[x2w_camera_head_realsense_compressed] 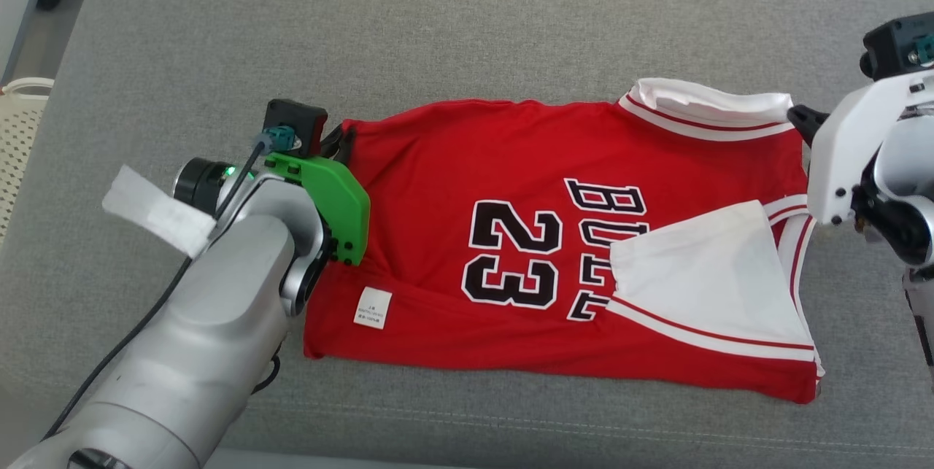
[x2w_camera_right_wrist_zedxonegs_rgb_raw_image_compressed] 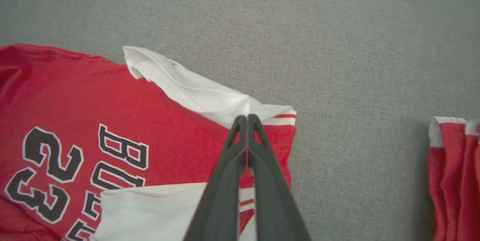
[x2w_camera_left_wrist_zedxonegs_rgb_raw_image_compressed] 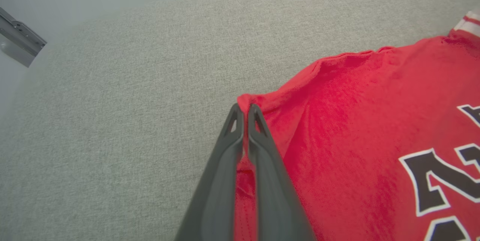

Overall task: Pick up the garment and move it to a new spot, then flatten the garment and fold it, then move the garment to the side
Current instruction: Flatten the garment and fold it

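Upholstery point(x2w_camera_head_realsense_compressed: 467, 17), plain grey, sat under the red jersey point(x2w_camera_head_realsense_compressed: 452, 163); left gripper point(x2w_camera_left_wrist_zedxonegs_rgb_raw_image_compressed: 243, 108) clamped its far-left corner, right gripper point(x2w_camera_right_wrist_zedxonegs_rgb_raw_image_compressed: 246, 118) the far-right trim, basket point(x2w_camera_head_realsense_compressed: 22, 119) stood off left.

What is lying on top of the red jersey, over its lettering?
A white turned-over flap of the jersey itself. It hides the end of the lettering, which cannot be read.

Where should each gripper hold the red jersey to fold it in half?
Probably its two far corners, from either end: the jersey lies flat and wide. The left gripper is shut on the hem corner, the right gripper on the white shoulder edge.
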### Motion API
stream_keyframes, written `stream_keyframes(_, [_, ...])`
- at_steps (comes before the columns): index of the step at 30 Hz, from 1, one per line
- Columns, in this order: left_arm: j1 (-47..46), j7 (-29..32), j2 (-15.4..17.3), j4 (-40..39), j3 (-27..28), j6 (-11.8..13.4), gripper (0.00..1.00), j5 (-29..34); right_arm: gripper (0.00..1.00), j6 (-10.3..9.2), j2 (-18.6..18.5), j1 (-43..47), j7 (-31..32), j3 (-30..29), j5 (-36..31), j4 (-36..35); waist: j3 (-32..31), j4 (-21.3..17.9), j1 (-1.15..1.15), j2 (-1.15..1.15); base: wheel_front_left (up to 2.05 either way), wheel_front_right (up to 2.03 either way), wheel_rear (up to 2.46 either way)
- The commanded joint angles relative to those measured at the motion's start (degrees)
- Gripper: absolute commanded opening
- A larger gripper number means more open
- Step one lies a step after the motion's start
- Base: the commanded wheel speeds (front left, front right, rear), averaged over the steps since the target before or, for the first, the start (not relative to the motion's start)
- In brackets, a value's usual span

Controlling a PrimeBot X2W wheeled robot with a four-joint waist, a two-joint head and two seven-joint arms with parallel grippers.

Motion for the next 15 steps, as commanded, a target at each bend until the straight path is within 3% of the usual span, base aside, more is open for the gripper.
stream_keyframes(1, [1.6, -1.1, 1.2, -1.2, -0.3, 0.7, 0.0, 0.6, 0.0, -0.06, 0.1, 2.7, 1.2, -1.3, 0.1, -2.8, -0.7, -0.4, 0.0, 0.0, 0.0, 0.0, 0.0])
stream_keyframes(15, [9.3, -6.2, 7.6, -6.5, -1.8, 4.1, 0.0, 2.9, 0.0, -0.05, 5.4, 15.5, 8.3, -7.1, 1.3, -16.6, -3.5, -1.8, 0.0, 0.0, 0.0, 0.0, 0.0])
